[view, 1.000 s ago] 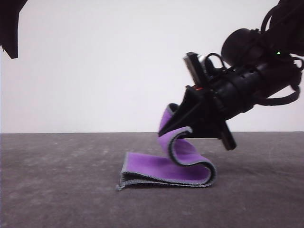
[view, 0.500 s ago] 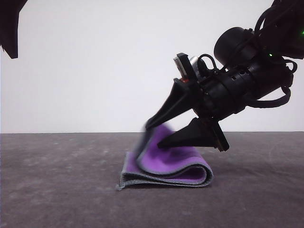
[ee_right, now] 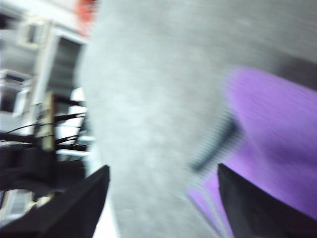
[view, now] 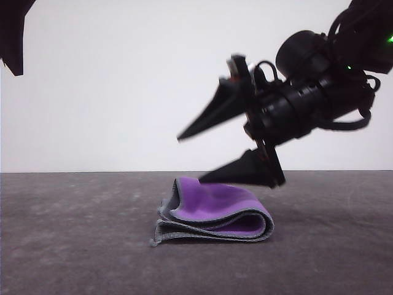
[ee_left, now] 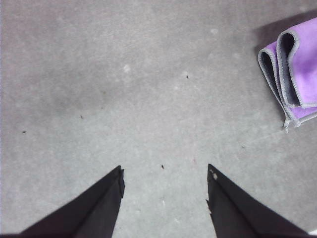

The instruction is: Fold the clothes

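At the far left of the front view, a dark piece of the left arm hangs in the upper corner, well apart from everything else. In the left wrist view the left gripper hovers over bare grey table, its 2 black fingers spread wide with nothing between them; the cloth lies off to one side of it, well clear of the fingertips.

Near the middle of the table in the front view, the cloth lies folded into a low, flat bundle. Its long axis runs left to right across the view. The rounded fold faces right, and the loose grey-hemmed edges point left, where the bottom layer sticks out a little past the layers above. The upper face is bright purple; the upper left edge curls up slightly.

Just above the right half of the cloth, the right gripper is in the air, angled down and to the left. Its 2 fingers are spread far apart and pinch nothing; the lower finger hovers just over the cloth, and contact cannot be told. The right wrist view is blurred, showing purple cloth beside 1 dark fingertip.
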Action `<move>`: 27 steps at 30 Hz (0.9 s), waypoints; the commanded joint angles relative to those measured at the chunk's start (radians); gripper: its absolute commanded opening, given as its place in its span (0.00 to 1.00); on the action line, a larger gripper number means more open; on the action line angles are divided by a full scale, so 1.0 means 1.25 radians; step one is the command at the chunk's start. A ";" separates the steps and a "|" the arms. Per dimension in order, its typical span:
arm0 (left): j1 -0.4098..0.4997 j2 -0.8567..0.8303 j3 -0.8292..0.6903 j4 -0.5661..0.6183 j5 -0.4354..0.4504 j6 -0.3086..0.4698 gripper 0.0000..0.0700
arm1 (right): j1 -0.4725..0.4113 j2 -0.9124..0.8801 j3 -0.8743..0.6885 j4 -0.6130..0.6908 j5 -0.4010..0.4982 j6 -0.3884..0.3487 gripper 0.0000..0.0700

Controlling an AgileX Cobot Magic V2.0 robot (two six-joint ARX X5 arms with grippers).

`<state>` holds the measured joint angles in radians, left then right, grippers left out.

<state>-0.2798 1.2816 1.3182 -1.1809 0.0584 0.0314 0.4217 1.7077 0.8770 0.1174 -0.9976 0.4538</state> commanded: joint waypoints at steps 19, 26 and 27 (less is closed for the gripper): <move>0.005 0.005 0.007 0.175 0.054 0.034 0.45 | -0.308 -0.349 0.031 -0.539 0.405 -0.342 0.66; 0.005 0.006 0.007 0.197 0.059 0.034 0.45 | -0.308 -0.395 0.031 -0.584 0.581 -0.378 0.63; 0.005 0.006 0.007 0.196 0.059 0.034 0.45 | -0.308 -0.395 0.031 -0.584 0.581 -0.378 0.63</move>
<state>-0.2707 1.2816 1.3182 -0.9422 0.1281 0.0631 0.0371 1.2064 0.9009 -0.6165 -0.2758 0.0039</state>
